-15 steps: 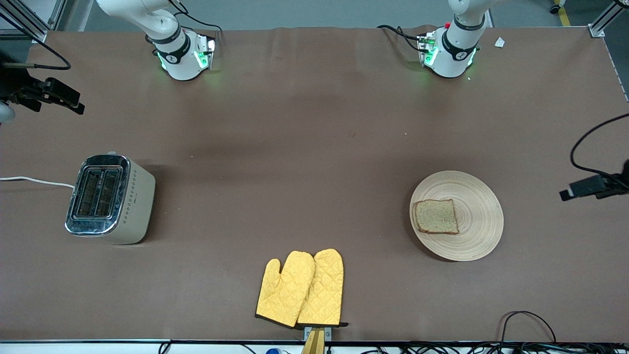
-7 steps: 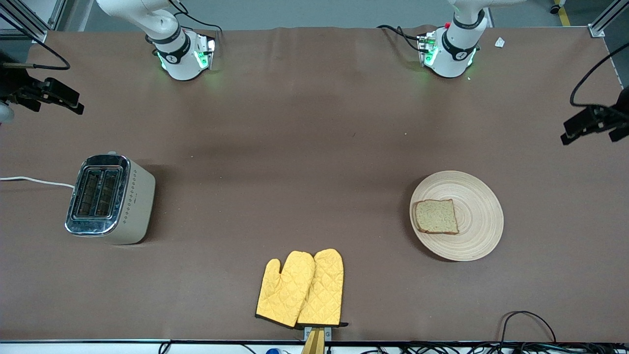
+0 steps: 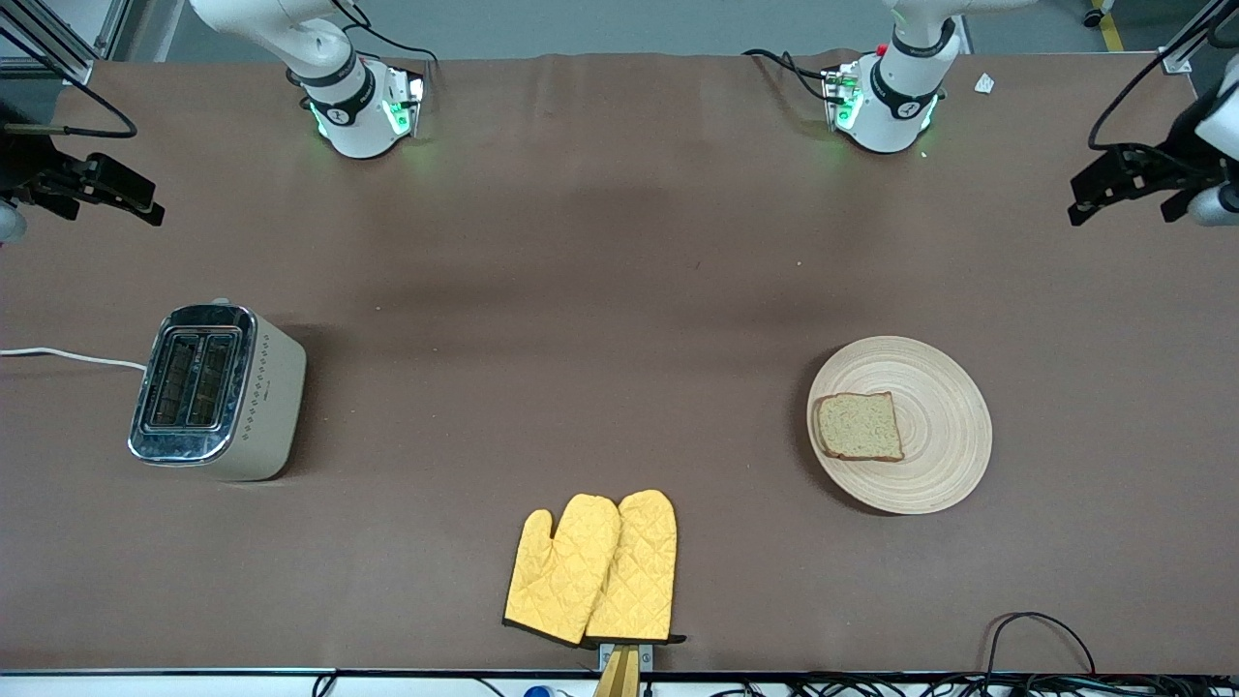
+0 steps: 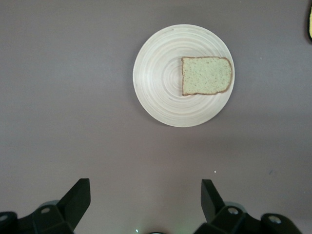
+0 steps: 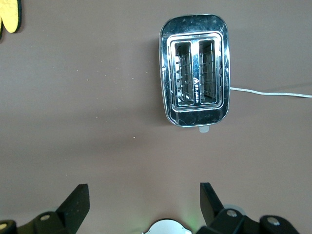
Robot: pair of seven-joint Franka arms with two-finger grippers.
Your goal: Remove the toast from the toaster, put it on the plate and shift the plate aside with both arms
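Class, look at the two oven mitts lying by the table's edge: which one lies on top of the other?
The oven mitt toward the right arm's end, thumb showing, lies on top; its edge covers part of the other mitt.

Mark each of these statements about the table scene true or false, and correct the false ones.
1. The toast lies on the plate. True.
2. The toaster has bread in both slots. False: both slots show empty in the right wrist view.
3. The left gripper is open and holds nothing. True.
4. The oven mitts lie farther from the front camera than the plate. False: they lie nearer to it.
5. The right gripper is shut on the toast. False: it is open, above the table near the toaster.
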